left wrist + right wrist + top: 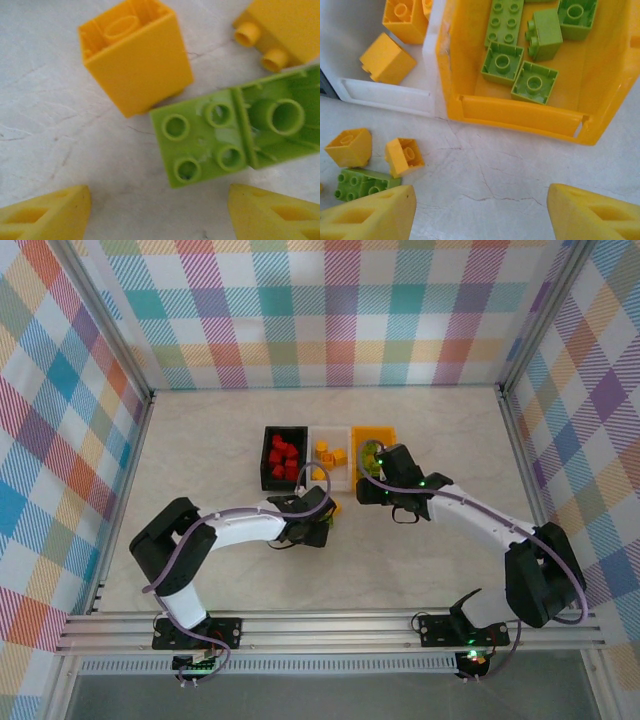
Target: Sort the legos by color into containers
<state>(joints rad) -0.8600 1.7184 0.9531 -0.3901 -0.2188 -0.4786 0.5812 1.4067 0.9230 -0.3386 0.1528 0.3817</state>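
Pale marbled worktop [50, 125]: left gripper [160, 212] hangs spread and empty over a lime green lego [200, 145], yellow legos [135, 65] at 11 and 1 o'clock. It is likely light, rigid and slick; pinch its flat sides. Right gripper [480, 212] gapes empty at 6 o'clock of the orange-yellow bin [520, 116].

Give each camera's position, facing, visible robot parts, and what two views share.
Top external: above and behind the bases, looking down on the table; shows both whole arms, left gripper and right gripper.
Left wrist: on the left arm, looking down close at a lime green brick; its yellow fingertips at the bottom corners.
Right wrist: looking down at the orange-yellow bin; its fingertips likewise.
Shared: top external and right wrist both show that bin.
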